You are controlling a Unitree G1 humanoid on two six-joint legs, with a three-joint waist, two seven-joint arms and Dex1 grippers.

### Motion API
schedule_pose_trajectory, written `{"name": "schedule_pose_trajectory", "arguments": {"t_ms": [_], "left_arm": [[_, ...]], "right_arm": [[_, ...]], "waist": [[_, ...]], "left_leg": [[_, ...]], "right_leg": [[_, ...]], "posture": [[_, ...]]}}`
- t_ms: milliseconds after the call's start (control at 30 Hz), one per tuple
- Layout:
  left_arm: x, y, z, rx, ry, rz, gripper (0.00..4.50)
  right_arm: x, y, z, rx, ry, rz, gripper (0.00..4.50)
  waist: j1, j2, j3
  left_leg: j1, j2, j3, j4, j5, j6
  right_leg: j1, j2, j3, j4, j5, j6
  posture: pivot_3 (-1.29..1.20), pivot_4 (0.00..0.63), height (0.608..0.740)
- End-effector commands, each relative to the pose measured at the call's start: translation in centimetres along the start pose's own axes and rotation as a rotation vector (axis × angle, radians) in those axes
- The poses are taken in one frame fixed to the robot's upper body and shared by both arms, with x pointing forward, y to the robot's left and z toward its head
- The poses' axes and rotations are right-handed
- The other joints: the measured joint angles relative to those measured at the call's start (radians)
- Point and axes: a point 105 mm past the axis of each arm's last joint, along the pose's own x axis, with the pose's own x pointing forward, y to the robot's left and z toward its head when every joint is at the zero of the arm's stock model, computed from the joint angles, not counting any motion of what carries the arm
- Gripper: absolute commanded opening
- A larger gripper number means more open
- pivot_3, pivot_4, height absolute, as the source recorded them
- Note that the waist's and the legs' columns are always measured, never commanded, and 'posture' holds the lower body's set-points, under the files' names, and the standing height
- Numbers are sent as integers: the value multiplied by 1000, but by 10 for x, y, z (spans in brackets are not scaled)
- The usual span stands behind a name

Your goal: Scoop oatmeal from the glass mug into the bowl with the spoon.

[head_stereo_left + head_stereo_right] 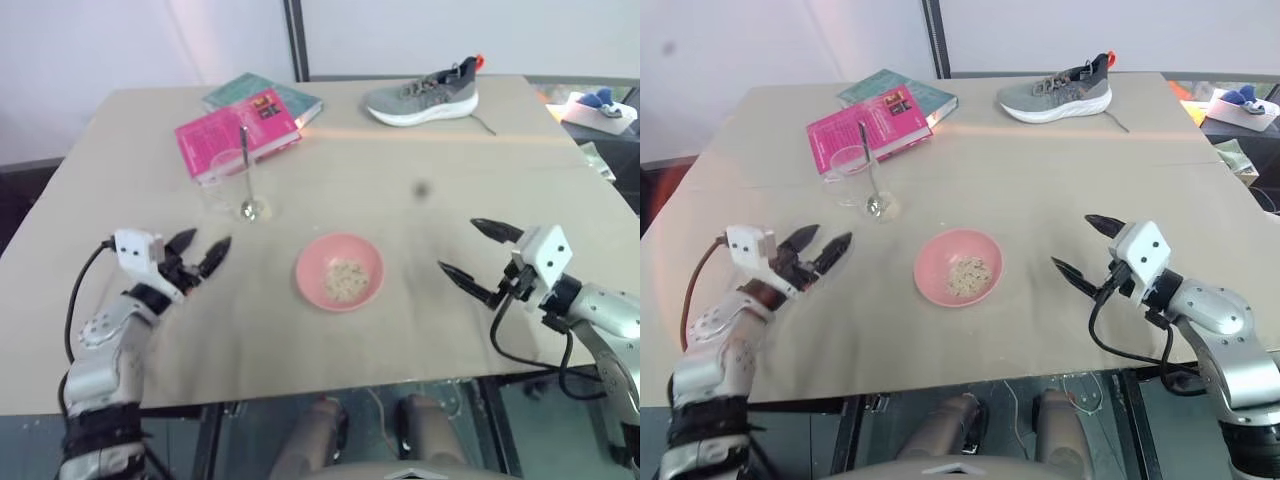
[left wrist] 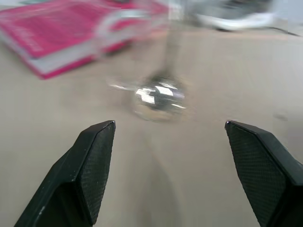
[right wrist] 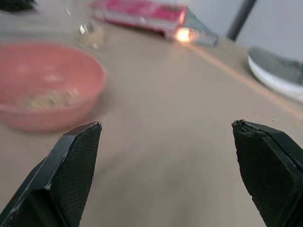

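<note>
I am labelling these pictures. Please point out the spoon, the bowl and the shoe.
spoon (image 1: 244, 165): left eye view, on its handle.
bowl (image 1: 312, 288): left eye view, on its pink rim.
shoe (image 1: 425, 97): left eye view, on its grey side.

The spoon (image 1: 246, 170) stands in the glass mug (image 1: 232, 185) — behind and left of the bowl (image 1: 339, 271) holding oatmeal (image 1: 346, 278).

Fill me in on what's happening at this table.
A two-armed robot is moving oatmeal from a glass mug into a pink bowl. Right now neither gripper holds anything: the left gripper and the right gripper are both open above the table, on either side of the bowl. The spoon stands in the mug, and some oatmeal already lies in the bowl. Two books and a shoe lie at the far side.
</note>
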Motion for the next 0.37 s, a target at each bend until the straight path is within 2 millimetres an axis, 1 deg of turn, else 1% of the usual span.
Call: {"name": "schedule_pose_trajectory", "arguments": {"t_ms": [33,100,167,233,367], "left_arm": [[-6,-19,18,43,-16,-81,3844],[-11,-30,19,59,4,-121,3844],[-17,-37,18,77,24,-144,3844],[-25,-42,16,90,46,-160,3844],[-35,-45,14,87,71,-148,3844]], "right_arm": [[0,-10,-1,-52,-4,7,4500],[-2,-16,-7,-47,5,10,4500],[-2,-20,-10,-49,8,12,4500],[-2,-24,-11,-52,4,10,4500],[-3,-32,-11,-55,-4,9,4500]], "waist": [[4,1,0],[5,1,1],[8,2,1],[10,2,1],[9,2,1]], "left_leg": [[1,0,0,0,0,0],[5,0,0,-2,0,0],[12,1,0,-6,-2,2],[12,2,1,-8,-1,2],[13,5,2,-12,0,0]], "right_leg": [[1,0,0,0,0,0],[4,0,0,-1,0,0],[12,0,0,-6,0,0],[12,1,-1,-7,0,0],[12,3,0,-13,1,-1]], "posture": [[0,150,740],[0,150,740],[0,150,740],[0,150,740],[0,150,740]]}}
